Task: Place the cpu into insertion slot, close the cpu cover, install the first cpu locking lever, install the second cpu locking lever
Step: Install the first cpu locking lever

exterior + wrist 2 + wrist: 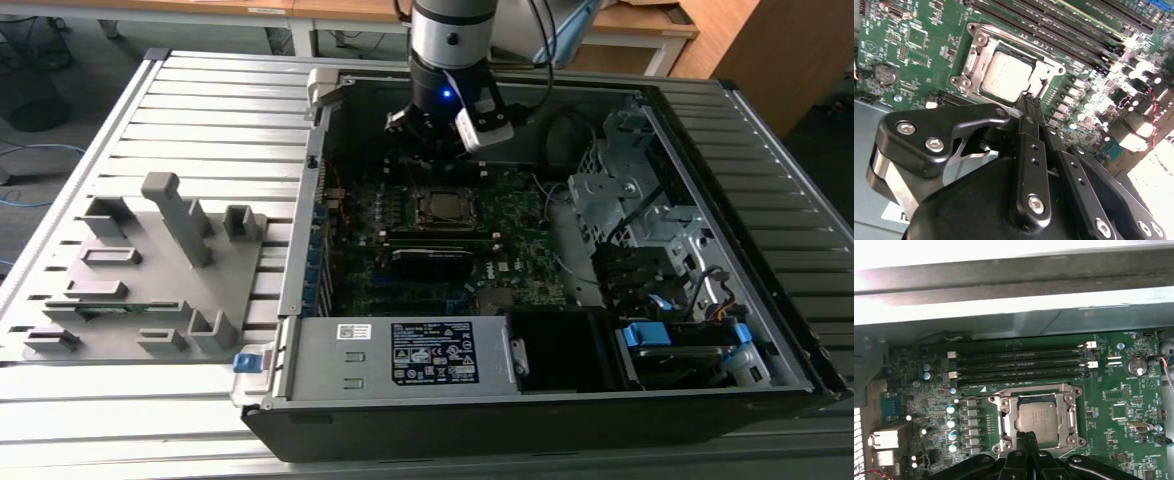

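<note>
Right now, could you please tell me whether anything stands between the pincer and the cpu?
Nothing visible does. In the first wrist view the shut pincer hangs at the edge of the cpu cover. The cover's frame lies flat around the bare metal top of the cpu. No cable or part crosses the gap.

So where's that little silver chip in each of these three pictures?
Exterior view: the cpu sits near the picture's centre, in the square socket on the green board.
Second wrist view: the cpu lies just beyond the closed gripper.
First wrist view: the cpu lies just beyond the gripper here too.
Shared landmark: the long black memory slots beside the socket, opposite the gripper.
</note>
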You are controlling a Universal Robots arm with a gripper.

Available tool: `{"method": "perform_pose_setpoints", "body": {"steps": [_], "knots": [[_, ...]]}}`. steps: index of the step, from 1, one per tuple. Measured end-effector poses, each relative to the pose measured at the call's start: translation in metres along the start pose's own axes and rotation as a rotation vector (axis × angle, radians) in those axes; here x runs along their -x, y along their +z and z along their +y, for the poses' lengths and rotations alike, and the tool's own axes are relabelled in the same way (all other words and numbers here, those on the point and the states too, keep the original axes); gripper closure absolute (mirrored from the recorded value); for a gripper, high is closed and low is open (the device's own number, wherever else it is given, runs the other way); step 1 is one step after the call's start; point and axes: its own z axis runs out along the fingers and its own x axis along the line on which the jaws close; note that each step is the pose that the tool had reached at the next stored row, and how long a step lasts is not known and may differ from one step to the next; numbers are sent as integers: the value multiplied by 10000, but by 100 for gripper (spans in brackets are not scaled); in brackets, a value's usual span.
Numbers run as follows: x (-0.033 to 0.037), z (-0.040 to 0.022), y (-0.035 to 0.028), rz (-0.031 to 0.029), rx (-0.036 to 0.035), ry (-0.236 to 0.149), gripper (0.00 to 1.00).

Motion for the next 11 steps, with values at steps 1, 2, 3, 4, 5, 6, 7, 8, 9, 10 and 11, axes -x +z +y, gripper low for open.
{"method": "perform_pose_setpoints", "body": {"steps": [1,2,3,4,5,6,7,8,9,10,11], "knots": [[-25,-2,0,-23,2,-1,89],[-51,-5,-1,-49,5,-2,89],[-79,-8,-1,-76,7,-2,89],[-105,-10,-2,-99,8,-1,89],[-132,-13,-2,-125,12,-3,89],[-156,-15,-2,-147,14,-3,89],[-167,-16,-2,-162,15,-3,89],[-170,-16,-2,-165,17,-3,89],[-170,-16,-2,-167,20,-3,89],[-170,-17,-8,-165,20,-4,89],[-171,-17,-15,-165,22,-3,89]]}}
